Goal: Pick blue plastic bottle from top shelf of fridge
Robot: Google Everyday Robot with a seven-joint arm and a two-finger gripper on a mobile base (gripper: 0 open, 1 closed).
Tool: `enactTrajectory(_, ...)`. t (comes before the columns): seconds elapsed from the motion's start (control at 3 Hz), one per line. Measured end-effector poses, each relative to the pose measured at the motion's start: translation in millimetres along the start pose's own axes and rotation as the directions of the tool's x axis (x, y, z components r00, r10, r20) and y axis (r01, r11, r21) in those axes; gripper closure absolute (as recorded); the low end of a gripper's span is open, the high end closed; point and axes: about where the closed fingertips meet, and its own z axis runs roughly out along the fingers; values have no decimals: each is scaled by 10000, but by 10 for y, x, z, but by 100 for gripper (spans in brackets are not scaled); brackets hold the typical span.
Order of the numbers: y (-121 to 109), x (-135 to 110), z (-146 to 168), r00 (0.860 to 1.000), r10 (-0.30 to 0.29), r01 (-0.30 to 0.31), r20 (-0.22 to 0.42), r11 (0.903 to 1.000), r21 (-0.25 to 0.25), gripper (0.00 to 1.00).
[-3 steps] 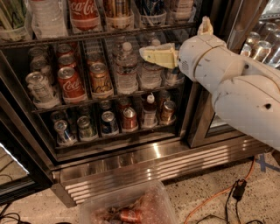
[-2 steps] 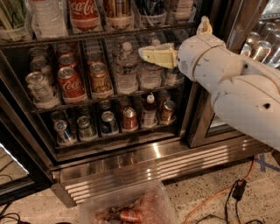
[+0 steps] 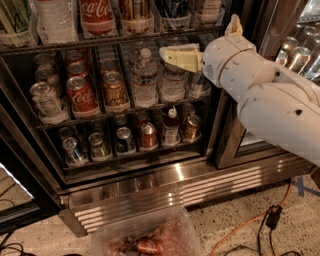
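Note:
The fridge (image 3: 200,192) stands open in front of me, with steel base grille and wire racks. The top shelf (image 3: 115,39) runs along the upper edge and bears tall bottles in clear trays. A dark bottle with blue on it (image 3: 172,7) stands there, right of a brown bottle; its label is cut off by the frame's top, so I cannot confirm it is the blue plastic bottle. The red Coca-Cola bottle (image 3: 97,15) stands further left. My cream gripper (image 3: 175,56) points left just below the top shelf's rail, in front of the second rack's water bottles, under the dark bottle.
Clear water bottles (image 3: 55,20) stand at the top left. The second rack holds cans (image 3: 80,95) and several water bottles (image 3: 145,80); the lowest rack holds more cans. A clear plastic bin (image 3: 150,235) and an orange cable (image 3: 245,225) lie on the floor. The door frame (image 3: 225,140) stands right.
My gripper has moved a little on the level. Nothing in the fridge has moved.

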Motion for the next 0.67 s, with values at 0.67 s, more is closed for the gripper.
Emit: enactTrajectory(0.67,-59,102,231,9995,167,-175,279,9994,297,0)
